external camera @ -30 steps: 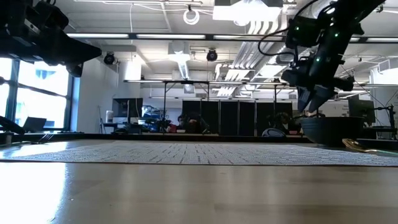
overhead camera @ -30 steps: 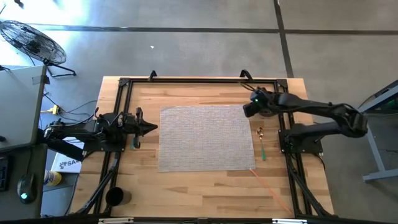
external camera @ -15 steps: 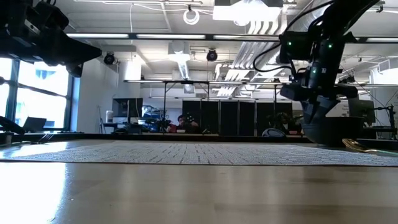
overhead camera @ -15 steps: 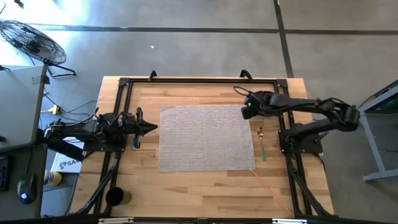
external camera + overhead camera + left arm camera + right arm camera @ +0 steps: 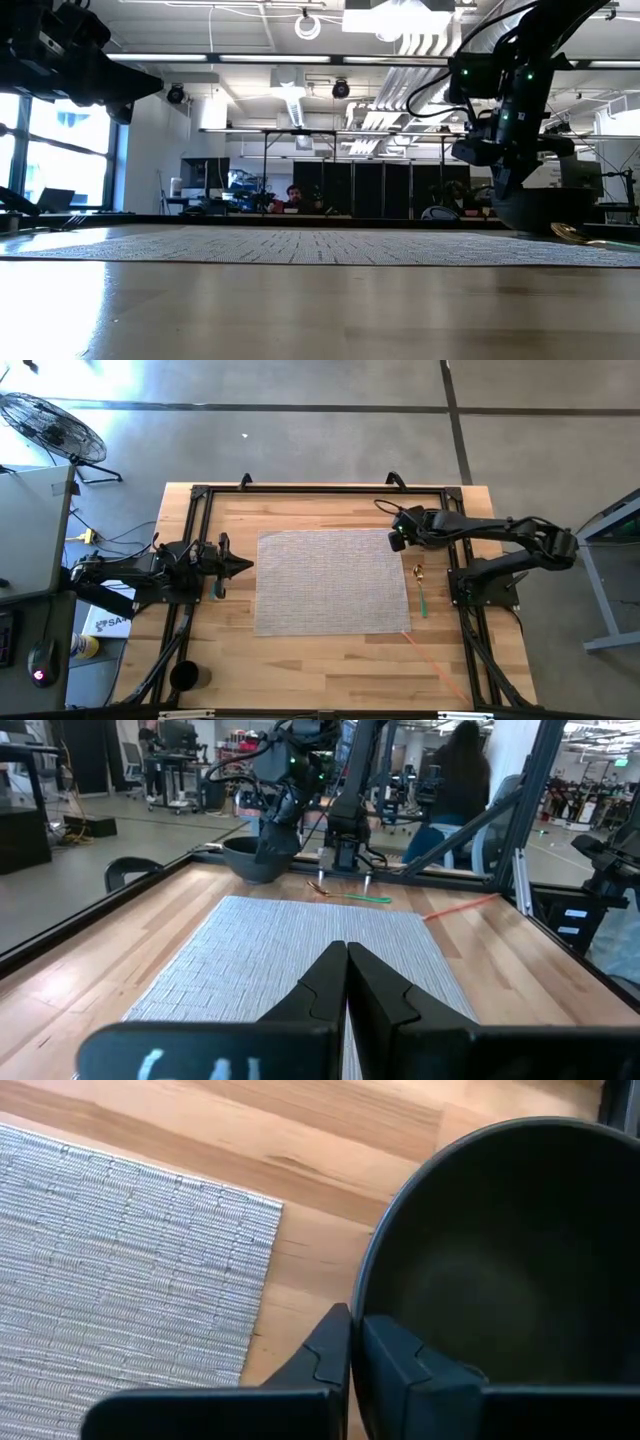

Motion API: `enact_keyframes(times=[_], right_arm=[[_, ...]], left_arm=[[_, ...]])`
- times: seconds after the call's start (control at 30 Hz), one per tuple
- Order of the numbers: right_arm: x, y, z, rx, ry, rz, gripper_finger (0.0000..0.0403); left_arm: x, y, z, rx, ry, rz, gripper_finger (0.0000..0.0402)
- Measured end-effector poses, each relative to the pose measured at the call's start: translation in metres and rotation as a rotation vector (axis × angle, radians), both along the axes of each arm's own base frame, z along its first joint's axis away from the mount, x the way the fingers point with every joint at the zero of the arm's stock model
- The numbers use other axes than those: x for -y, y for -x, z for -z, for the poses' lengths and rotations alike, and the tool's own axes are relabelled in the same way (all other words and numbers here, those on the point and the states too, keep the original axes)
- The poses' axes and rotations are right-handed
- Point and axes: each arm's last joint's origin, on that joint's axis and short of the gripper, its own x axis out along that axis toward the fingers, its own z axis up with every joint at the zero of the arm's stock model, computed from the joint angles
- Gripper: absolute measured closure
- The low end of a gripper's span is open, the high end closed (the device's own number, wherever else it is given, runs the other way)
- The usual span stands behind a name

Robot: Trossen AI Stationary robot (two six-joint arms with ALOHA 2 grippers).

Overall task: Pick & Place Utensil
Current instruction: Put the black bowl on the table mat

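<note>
The right arm is sitting almost where it was half a second ago, after lowering slightly and turning a little over the second before; the left arm has not shifted at all. The right gripper (image 5: 352, 1342) is closing narrowly on the rim of the dark bowl (image 5: 520, 1250), one finger inside the wall and one outside, with the rim pinched between them. In the high view the right gripper (image 5: 400, 532) is hovering just past the far right corner of the woven placemat (image 5: 333, 581), and the bowl is mostly hidden beneath the arm. The low view is showing the bowl (image 5: 540, 210) resting low at the mat's edge, with the gripper coming down onto it from above.

The utensil (image 5: 421, 590), a spoon with a gold bowl and a green handle, is lying on the bare wood just beside the mat's right edge, near the bowl but apart from it. An orange stick (image 5: 432, 660) is lying nearer the front right of the table.

The left gripper (image 5: 240, 566) is waiting at the mat's left side with its fingers pressed together and holding nothing.

The wooden table (image 5: 300, 670) is framed by black rails. Beyond it, a person (image 5: 462, 780) is standing with their back turned among desks, and a floor fan (image 5: 50, 425) is standing on the concrete.
</note>
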Motion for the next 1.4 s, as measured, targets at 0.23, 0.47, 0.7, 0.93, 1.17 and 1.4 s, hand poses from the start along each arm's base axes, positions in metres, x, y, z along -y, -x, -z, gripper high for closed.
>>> enact_keyframes(times=[0.23, 0.47, 0.7, 0.93, 1.17, 1.4], right_arm=[[-0.005, -0.011, -0.023, -0.001, 0.011, -0.025, 0.0397], [-0.035, -0.045, -0.065, 0.121, 0.077, -0.182, 0.0399], [-0.086, -0.103, -0.071, 0.097, 0.071, -0.421, 0.04], [-0.133, -0.172, -0.065, 0.043, 0.038, -0.687, 0.0398], [-0.149, -0.22, -0.042, -0.03, -0.005, -0.872, 0.0397], [-0.152, -0.24, -0.025, -0.061, -0.018, -0.979, 0.0392]], left_arm=[[0.0, 0.0, 0.0, 0.0, 0.0, 0.0, 0.0393], [0.0, 0.0, 0.0, 0.0, 0.0, 0.0, 0.0393], [0.0, 0.0, 0.0, 0.0, 0.0, -0.001, 0.0393], [0.0, 0.0, 0.0, -0.001, 0.0, 0.0, 0.0393], [0.0, 0.0, 0.0, -0.001, 0.0, -0.003, 0.0393], [0.0, 0.0, 0.0, -0.001, 0.0, -0.003, 0.0393]])
